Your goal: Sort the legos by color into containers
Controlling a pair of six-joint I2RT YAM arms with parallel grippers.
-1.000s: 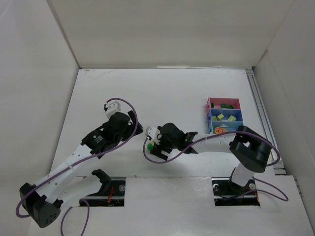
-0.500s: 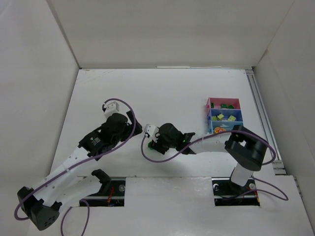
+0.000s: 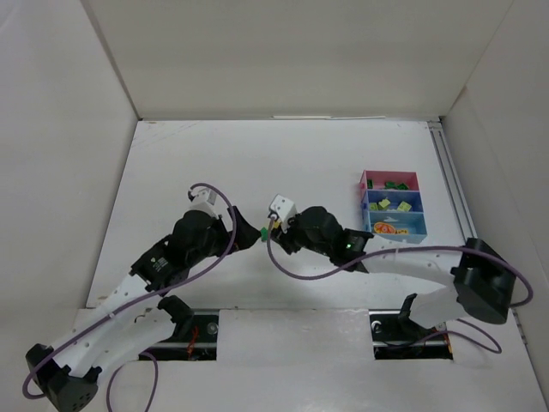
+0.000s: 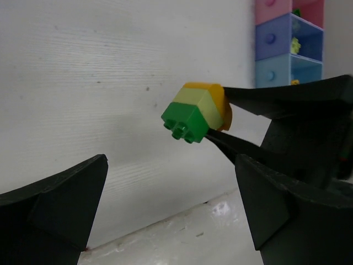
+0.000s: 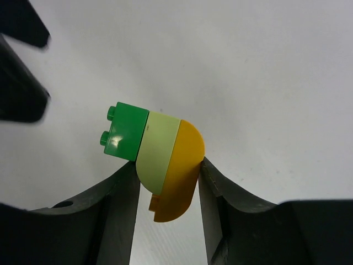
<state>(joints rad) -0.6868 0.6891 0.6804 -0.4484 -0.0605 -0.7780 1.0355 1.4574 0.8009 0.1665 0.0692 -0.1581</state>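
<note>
A clump of three joined legos, dark green, pale yellow-green and orange, hangs above the table with my right gripper shut on its pale and orange end. The green brick sticks out toward the left arm. In the top view the clump sits between the right gripper and my left gripper. The left gripper stands wide open and holds nothing, with the clump just beyond its fingertips. The three joined containers, pink, dark blue and light blue, hold several small legos.
The containers stand at the right of the white table, near a metal rail along the right wall. White walls close in the table on three sides. Purple cables loop off both wrists. The left gripper's dark fingers show in the right wrist view.
My right gripper has closed on the lego clump and carried it away from the near edge, toward the table's middle. The left arm has moved forward a little and stays open, facing the clump.
</note>
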